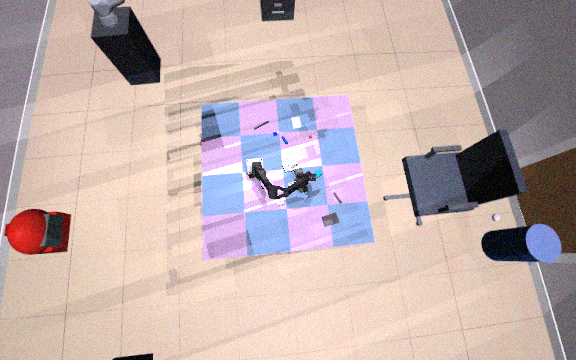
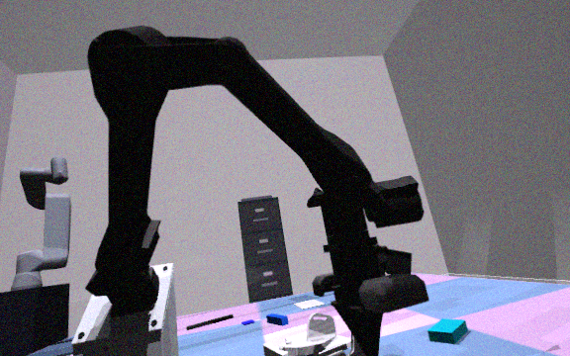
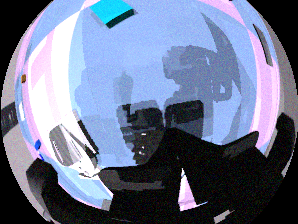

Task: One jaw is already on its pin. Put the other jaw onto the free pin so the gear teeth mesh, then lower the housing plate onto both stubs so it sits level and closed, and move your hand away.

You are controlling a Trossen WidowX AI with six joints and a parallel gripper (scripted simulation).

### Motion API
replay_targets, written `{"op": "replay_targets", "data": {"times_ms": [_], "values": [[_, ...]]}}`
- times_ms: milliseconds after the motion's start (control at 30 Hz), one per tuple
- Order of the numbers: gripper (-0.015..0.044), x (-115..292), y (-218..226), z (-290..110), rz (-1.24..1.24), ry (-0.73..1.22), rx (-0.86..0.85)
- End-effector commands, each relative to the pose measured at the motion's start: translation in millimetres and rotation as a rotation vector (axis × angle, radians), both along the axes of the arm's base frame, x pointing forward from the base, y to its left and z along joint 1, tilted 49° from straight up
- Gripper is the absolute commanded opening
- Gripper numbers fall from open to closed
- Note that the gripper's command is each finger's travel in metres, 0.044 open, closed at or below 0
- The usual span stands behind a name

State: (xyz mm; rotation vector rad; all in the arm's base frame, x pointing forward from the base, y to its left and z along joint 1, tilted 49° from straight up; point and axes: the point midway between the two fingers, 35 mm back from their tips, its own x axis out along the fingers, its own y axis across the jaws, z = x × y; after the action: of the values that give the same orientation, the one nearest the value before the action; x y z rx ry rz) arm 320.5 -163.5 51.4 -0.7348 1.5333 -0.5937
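Tool: gripper (image 1: 304,180) (image 2: 366,333) (image 3: 170,132) pressed together, nothing visibly pinched.
Dark toothed part (image 3: 143,145): beside fingertips, probably loose jaw; likely light, stiff.
White assembly (image 1: 289,161) (image 2: 305,342) (image 3: 75,149): on mat (image 1: 263,232) (image 2: 518,309) (image 3: 140,50), near gripper; pins unclear.
Grasp: probably jaw's flat sides, teeth free.

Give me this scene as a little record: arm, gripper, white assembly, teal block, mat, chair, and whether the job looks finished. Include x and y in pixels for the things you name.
arm: black (image 1: 274,192) (image 2: 129,148), arched over the mat
gripper: (image 1: 304,184) (image 2: 368,350) (image 3: 167,131) shut, pointing down
white assembly: (image 1: 290,160) (image 2: 321,330) (image 3: 75,150) on the mat, beside the gripper
teal block: (image 1: 319,173) (image 2: 447,330) (image 3: 106,10) on the mat
mat: (image 1: 268,232) (image 2: 552,311) (image 3: 105,55) blue and pink squares
chair: (image 1: 435,185) off the mat
finished: cannot tell; gear teeth not clearly visible
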Motion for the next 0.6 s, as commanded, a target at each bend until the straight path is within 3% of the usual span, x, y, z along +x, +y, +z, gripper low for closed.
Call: {"op": "replay_targets", "data": {"times_ms": [0, 267, 567], "values": [[0.0000, -1.6, 5.0, -5.4, -0.002, -0.002, -0.004], [0.0000, -1.7, 10.1, -7.7, -0.002, -0.002, -0.003], [0.0000, -1.2, 50.8, 33.3, 0.000, 0.002, 0.003]]}}
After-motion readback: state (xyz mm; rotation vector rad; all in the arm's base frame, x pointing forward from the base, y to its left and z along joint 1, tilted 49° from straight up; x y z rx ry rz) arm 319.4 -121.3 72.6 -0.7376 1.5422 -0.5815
